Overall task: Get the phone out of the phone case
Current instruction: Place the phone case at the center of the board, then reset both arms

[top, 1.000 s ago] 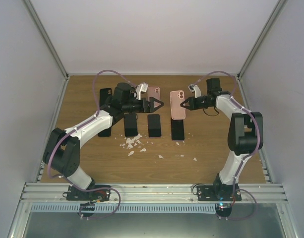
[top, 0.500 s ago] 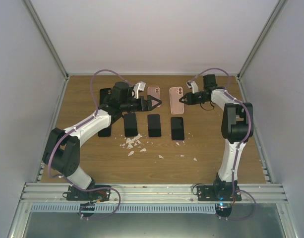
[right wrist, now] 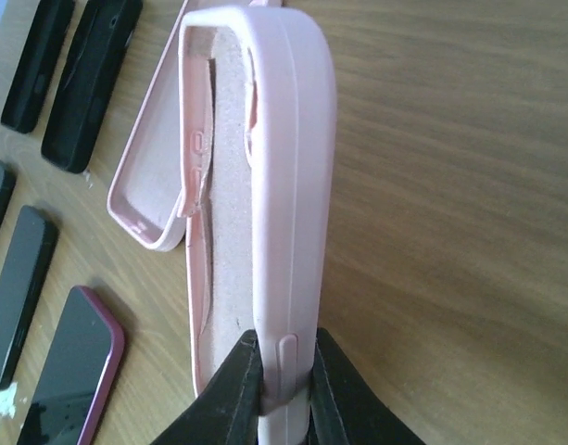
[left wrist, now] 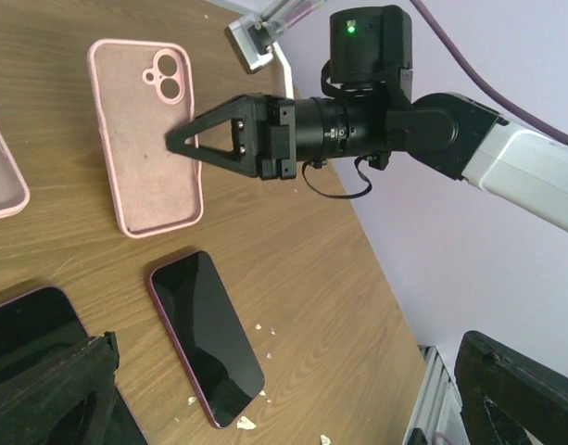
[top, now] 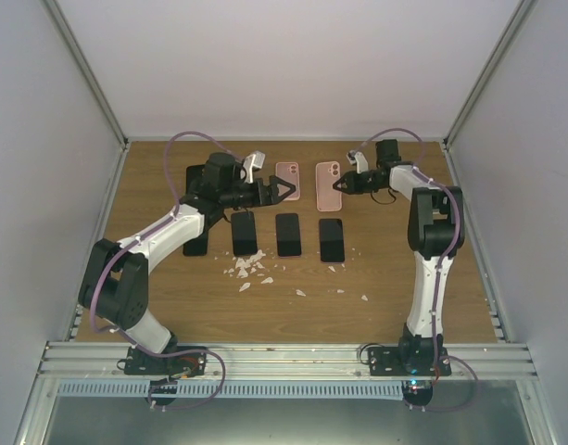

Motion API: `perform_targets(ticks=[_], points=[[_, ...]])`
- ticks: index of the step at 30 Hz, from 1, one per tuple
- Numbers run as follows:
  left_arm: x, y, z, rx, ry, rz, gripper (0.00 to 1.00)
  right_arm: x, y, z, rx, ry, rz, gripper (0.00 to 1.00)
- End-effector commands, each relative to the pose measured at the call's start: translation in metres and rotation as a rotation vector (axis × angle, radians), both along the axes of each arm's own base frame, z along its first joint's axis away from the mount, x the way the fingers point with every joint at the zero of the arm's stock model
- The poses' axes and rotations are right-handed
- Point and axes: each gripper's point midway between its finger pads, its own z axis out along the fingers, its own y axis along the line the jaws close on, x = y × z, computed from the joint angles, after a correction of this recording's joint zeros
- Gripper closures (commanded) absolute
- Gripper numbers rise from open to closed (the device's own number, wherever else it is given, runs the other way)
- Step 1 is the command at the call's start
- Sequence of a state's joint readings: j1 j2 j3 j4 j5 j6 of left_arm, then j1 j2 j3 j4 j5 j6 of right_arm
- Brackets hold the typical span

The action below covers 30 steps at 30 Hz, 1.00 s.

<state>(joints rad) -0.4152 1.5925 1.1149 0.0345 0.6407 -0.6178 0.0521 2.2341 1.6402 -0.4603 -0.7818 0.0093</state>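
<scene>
at the back of the table (top: 404, 269), my right claw (left wrist: 177, 141) has lowered the empty pink case (left wrist: 140, 153) beside the other case (top: 287, 178), still pinching its edge; phone (left wrist: 207, 336) lies free in front, left claw (top: 291, 192) wide.

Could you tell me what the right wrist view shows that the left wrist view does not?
Only the right wrist view shows two black cases. Only the left wrist view shows the whole right gripper and the held case's camera cutout. Both show that case and a pink-edged phone.
</scene>
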Motion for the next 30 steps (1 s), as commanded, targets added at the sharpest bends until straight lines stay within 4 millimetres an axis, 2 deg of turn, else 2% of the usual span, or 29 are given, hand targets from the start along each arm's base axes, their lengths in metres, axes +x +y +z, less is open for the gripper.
perform_targets(ticks=[1,9,12,17,24,30], points=[[0.002,0.009,0.017,-0.025,-0.058,0.026,0.01,0.025,-0.009,-0.006,-0.033,-0.047,-0.044,0.87],[0.004,0.019,0.021,-0.034,-0.060,0.049,0.01,0.035,-0.016,-0.018,-0.079,-0.051,-0.070,0.81],[0.004,0.022,0.023,-0.032,-0.061,0.059,0.01,0.036,-0.018,-0.019,-0.093,-0.055,-0.075,0.73],[0.004,0.031,0.021,-0.029,-0.061,0.086,0.01,0.040,-0.023,-0.012,-0.124,-0.070,-0.093,0.54],[0.010,0.050,0.028,-0.026,-0.078,0.135,0.01,0.039,-0.028,0.014,-0.158,-0.106,-0.107,0.28],[0.016,0.064,0.041,0.041,-0.162,0.120,0.01,0.034,-0.029,0.062,-0.163,-0.186,-0.104,0.09]])
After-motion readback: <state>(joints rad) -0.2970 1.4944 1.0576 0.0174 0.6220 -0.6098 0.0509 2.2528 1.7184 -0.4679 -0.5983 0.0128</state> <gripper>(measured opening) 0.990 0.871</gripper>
